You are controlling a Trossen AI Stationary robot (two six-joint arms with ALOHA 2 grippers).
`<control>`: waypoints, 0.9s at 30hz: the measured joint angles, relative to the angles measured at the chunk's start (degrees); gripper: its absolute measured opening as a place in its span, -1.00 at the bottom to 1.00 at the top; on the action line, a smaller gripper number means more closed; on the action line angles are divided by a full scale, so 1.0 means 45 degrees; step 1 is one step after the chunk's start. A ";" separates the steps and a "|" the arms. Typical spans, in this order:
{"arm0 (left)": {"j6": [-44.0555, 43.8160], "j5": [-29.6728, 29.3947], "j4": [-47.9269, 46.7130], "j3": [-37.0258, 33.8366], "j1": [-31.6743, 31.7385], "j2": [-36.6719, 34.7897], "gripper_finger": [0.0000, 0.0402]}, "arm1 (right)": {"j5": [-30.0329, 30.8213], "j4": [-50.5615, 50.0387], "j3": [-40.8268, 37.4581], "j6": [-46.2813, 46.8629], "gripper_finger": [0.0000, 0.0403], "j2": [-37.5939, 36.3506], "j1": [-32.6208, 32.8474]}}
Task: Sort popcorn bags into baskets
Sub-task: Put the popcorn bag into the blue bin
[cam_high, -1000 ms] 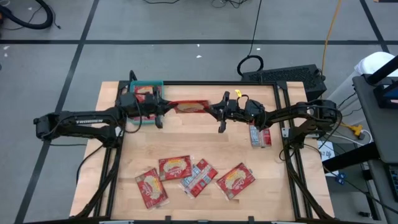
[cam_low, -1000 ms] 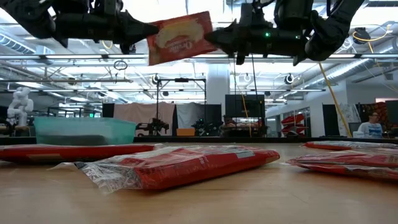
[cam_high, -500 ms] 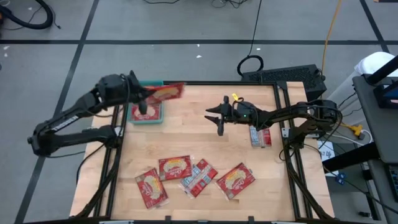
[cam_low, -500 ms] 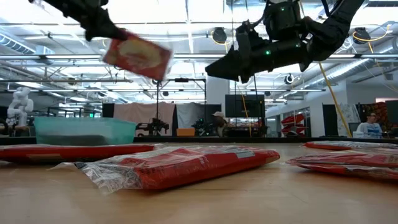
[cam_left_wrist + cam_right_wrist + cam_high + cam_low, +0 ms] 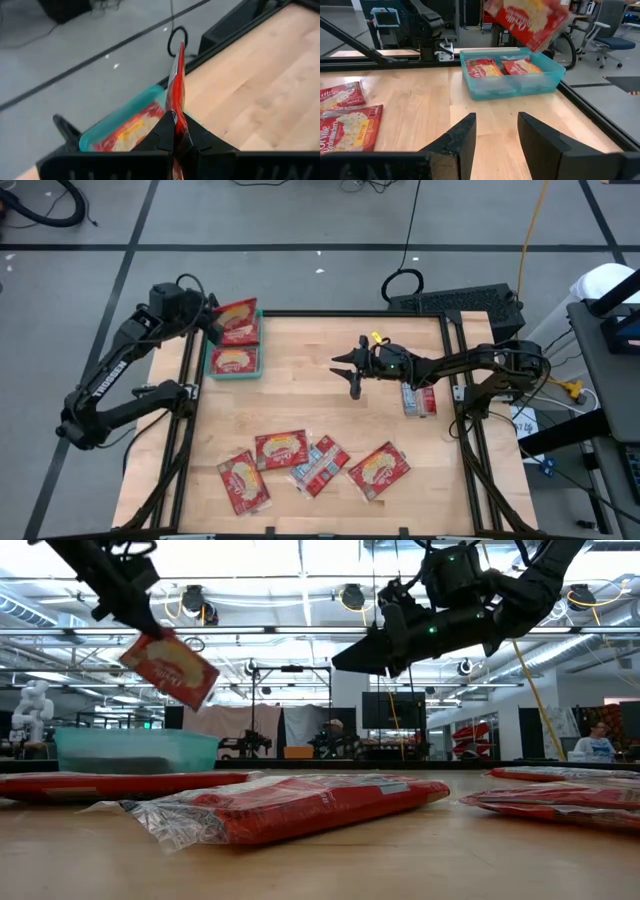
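Over the tray, held bag: one red popcorn bag (image 5: pixel 236 319) hangs above the far end of the teal tray (image 5: pixel 211 364), tilted, clear of the rim.
Left tool (image 5: pixel 175 134): clamped on the held bag's edge; the wrist view shows the packet edge-on between the closed fingers.
Tray: sits at the bench's far-left corner, its outer long side close to the black frame rail; two red packets (image 5: pixel 502 68) lie flat inside, side by side.
Right tool (image 5: pixel 352 369): hovers high over the middle of the bench, fingers spread apart and holding nothing.
Bench middle: bare wood (image 5: pixel 300 395) lies between the tray and the right tool, with open room on all sides.
Near-edge bags: four packets (image 5: pixel 312 464) lie in a loose row close to the near edge, two of them touching; one (image 5: pixel 318 463) shows a silvery white-and-blue face.
Right-edge bag: one packet (image 5: pixel 419 399) lies just beside the right frame rail, partly under the right arm.
Left arm: reaches in from outside the left rail.
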 joint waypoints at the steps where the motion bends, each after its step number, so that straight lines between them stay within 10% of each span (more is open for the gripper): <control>1: 0.0005 0.0044 -0.0065 -0.0089 0.0222 0.0126 -0.96 | -0.0002 0.0004 0.0000 0.0036 -0.31 0.0000 0.0000; 27: -0.1861 0.0494 0.1105 -0.0672 0.1521 0.4907 -0.71 | -0.0073 -0.0091 0.0000 -0.0032 -0.31 0.0000 0.0282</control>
